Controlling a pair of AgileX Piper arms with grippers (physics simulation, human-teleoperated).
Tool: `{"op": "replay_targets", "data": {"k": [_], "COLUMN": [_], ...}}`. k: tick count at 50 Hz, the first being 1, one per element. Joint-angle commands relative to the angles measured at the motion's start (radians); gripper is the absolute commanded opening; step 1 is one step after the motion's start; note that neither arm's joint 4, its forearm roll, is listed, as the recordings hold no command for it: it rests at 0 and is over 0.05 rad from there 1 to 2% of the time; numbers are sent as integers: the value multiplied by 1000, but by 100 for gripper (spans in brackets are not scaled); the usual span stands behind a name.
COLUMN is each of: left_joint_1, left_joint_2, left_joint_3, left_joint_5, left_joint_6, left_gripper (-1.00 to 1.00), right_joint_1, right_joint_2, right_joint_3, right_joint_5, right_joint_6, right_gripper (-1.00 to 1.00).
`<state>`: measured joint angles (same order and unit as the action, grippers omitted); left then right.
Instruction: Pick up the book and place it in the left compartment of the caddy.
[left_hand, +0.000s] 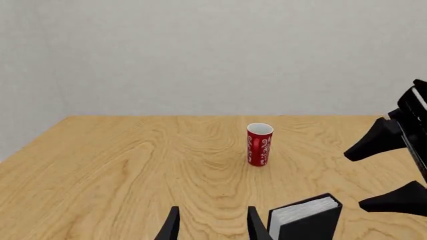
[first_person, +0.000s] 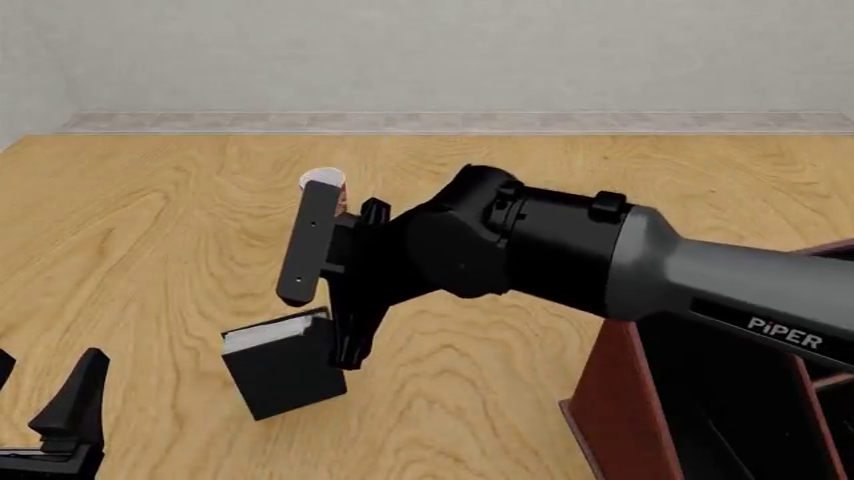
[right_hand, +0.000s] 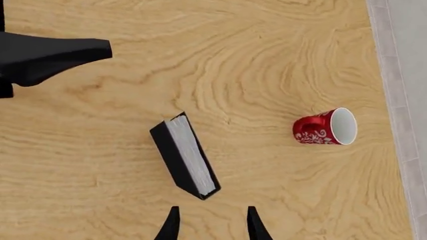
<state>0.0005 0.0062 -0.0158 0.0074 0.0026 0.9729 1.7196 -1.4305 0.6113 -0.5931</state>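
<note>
The book (first_person: 283, 365) stands upright on the wooden tabletop (first_person: 160, 230), its white page edge facing up, well to the left of the caddy (first_person: 617, 400), whose reddish-brown wall shows at the front view's lower right. The right gripper (first_person: 334, 285) hangs over the book with its fingers (first_person: 304, 245) spread wide and nothing between them; in the right wrist view the book (right_hand: 185, 156) lies just ahead of the fingertips (right_hand: 171, 225). The left gripper (left_hand: 210, 225) sits low at the near left, fingers apart and empty, with the book (left_hand: 305, 217) just beside it. A red mug (left_hand: 259, 144) stands farther back, apart from the book.
</note>
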Motion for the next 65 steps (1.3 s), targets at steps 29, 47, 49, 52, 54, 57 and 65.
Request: {"op": "replay_targets", "data": {"k": [29,47,49,52,54,57,65], "left_joint_1": [0,0,0,0,0,0,0], "left_joint_2": [-2,-2,-2,-2,-2,-1,-2], "left_joint_3": [0,0,0,0,0,0,0], "left_joint_5": [1,1,1,1,1,1,1], "left_joint_6": [0,0,0,0,0,0,0], "left_gripper": [100,100,100,100,100,100,100], "right_joint_1": [-12,-17,-18,-19,-21,-21,-5], "right_joint_2": [55,73,75,77,79,82,89], "right_joint_3": [11,3,4,1,0,-1,-4], "right_joint_5": [-23,-25,-26,-25,-25,-24,-27], "right_joint_6": [-26,-38,-42,-42,-48,-52,-39], "right_gripper": [100,100,100,100,100,100,100]}}
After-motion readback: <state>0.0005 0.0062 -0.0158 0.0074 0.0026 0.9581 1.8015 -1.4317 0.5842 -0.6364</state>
